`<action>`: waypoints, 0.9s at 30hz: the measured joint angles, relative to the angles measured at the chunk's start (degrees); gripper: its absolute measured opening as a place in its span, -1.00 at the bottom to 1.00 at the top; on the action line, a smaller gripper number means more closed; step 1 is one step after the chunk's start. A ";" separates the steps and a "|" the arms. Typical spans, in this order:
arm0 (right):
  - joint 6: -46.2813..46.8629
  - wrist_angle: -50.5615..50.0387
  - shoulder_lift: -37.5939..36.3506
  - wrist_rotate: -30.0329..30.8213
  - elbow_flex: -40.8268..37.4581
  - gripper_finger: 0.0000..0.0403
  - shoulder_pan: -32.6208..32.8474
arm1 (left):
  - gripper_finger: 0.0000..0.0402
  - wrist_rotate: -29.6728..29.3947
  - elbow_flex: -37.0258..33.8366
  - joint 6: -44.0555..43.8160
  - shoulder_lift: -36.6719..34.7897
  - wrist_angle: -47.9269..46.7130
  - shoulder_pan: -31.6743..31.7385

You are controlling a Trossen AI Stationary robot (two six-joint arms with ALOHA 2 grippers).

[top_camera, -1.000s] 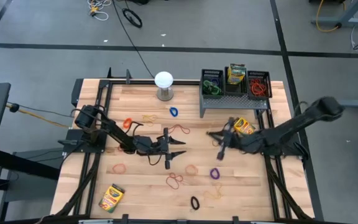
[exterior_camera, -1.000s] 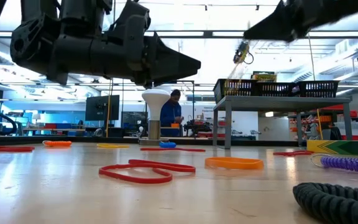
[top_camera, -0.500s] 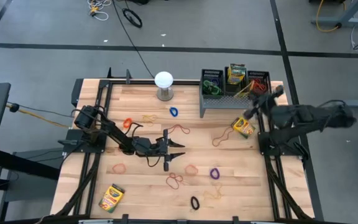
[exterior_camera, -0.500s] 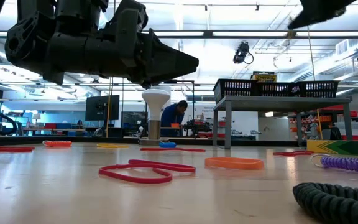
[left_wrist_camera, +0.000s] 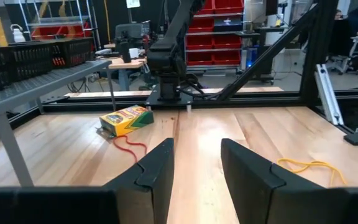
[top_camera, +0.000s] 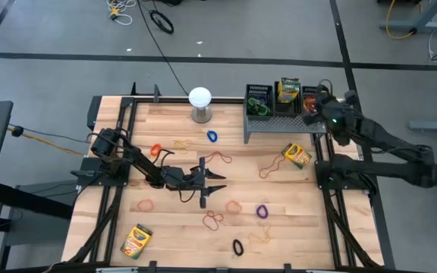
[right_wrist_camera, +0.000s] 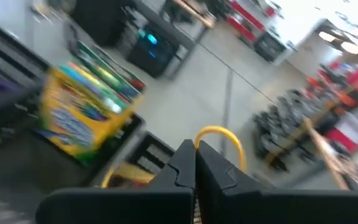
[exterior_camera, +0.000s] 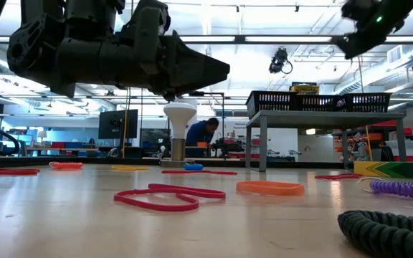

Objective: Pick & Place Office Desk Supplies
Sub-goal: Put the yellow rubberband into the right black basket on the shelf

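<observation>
A white globe (top_camera: 199, 96) on its stand sits at the table's (top_camera: 173, 227) far edge beside the grey riser (top_camera: 279, 121), which carries three black mesh bins (top_camera: 287, 101): green bands in the left, a crayon box (top_camera: 287, 89) upright in the middle, red and orange bands in the right. The right claw (top_camera: 319, 104) hangs over that right bin, pinched shut on a yellow rubber band (right_wrist_camera: 219, 140). The left claw (top_camera: 217, 180), narrowly parted and empty, hovers mid-table among loose bands, with other crayon boxes near the riser (top_camera: 297, 155) and the near-left corner (top_camera: 136, 240).
</observation>
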 joint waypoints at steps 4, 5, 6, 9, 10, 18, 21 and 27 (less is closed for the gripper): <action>-3.00 1.94 4.34 -1.07 0.00 -1.00 -7.23 | -0.31 0.01 0.00 0.00 0.00 -0.02 0.00; -3.79 2.46 5.31 -1.66 0.00 -1.00 -8.77 | -0.31 0.00 0.00 0.00 0.00 -0.03 0.00; -4.28 3.14 6.29 -2.34 0.00 -1.00 -10.23 | -0.31 0.02 0.00 0.00 0.00 -0.05 0.00; -4.76 3.34 9.13 -3.55 0.00 -1.00 -13.65 | -0.31 0.02 0.00 0.00 -0.02 -0.08 0.00; -4.74 3.36 10.02 -3.74 0.00 -1.00 -14.60 | -0.31 0.01 0.00 0.00 -0.02 -0.09 0.00; -2.88 2.48 14.96 -7.13 0.00 -0.82 -18.38 | -0.31 0.01 0.00 0.00 -0.02 -0.15 0.05; -2.26 2.39 15.33 -7.27 0.00 -0.70 -18.36 | -0.31 -0.64 0.02 -0.25 -0.02 -0.15 0.15; 4.82 -3.51 15.27 -11.34 1.71 -0.43 -19.45 | -0.31 -2.19 0.04 -3.10 -0.02 -0.17 0.94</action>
